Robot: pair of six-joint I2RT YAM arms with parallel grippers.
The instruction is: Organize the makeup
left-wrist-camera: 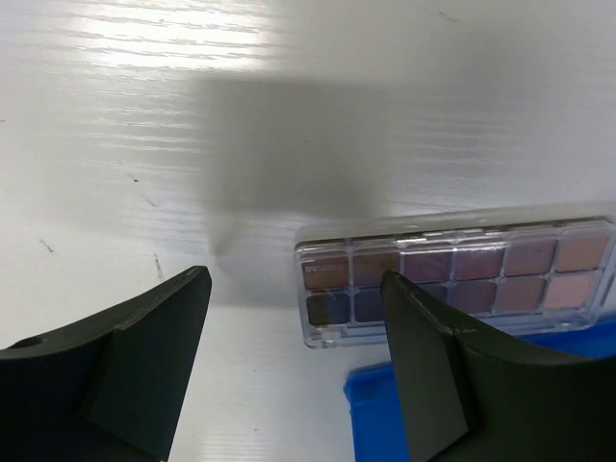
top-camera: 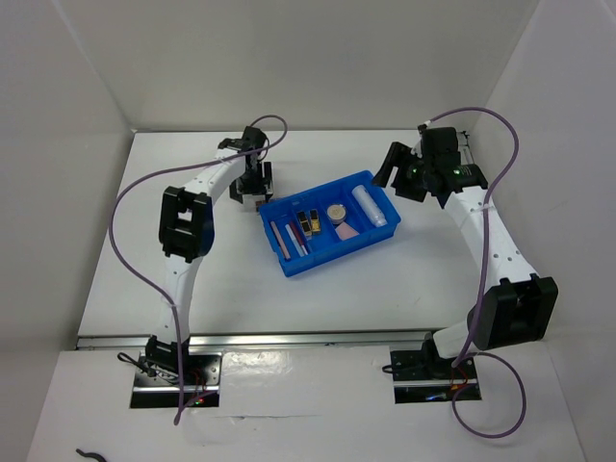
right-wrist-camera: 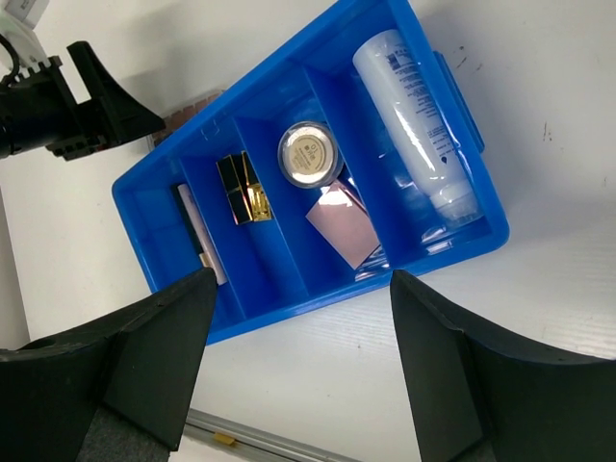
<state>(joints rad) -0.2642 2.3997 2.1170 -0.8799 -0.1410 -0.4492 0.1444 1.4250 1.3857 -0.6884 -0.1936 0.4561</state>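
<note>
A brown eyeshadow palette (left-wrist-camera: 457, 279) in a clear case lies flat on the white table, just outside a corner of the blue bin (left-wrist-camera: 385, 423). My left gripper (left-wrist-camera: 294, 279) hovers open above the palette's end, holding nothing; its right finger covers part of the case. In the top view the left gripper (top-camera: 252, 188) hides the palette. Inside the bin (right-wrist-camera: 462, 231) lie a clear tube (right-wrist-camera: 414, 120), a round beige compact (right-wrist-camera: 308, 154), a pink square pad (right-wrist-camera: 345, 226), black-gold cases (right-wrist-camera: 245, 188) and a pink stick (right-wrist-camera: 197, 236). My right gripper (right-wrist-camera: 303, 279) hangs open and empty over the bin's right side.
The bin (top-camera: 332, 223) sits slanted mid-table, divided into several compartments. White walls close the table on three sides. A metal rail (top-camera: 289, 339) runs along the near edge by the arm bases. The left arm's fingers (right-wrist-camera: 106, 101) show beyond the bin's far corner.
</note>
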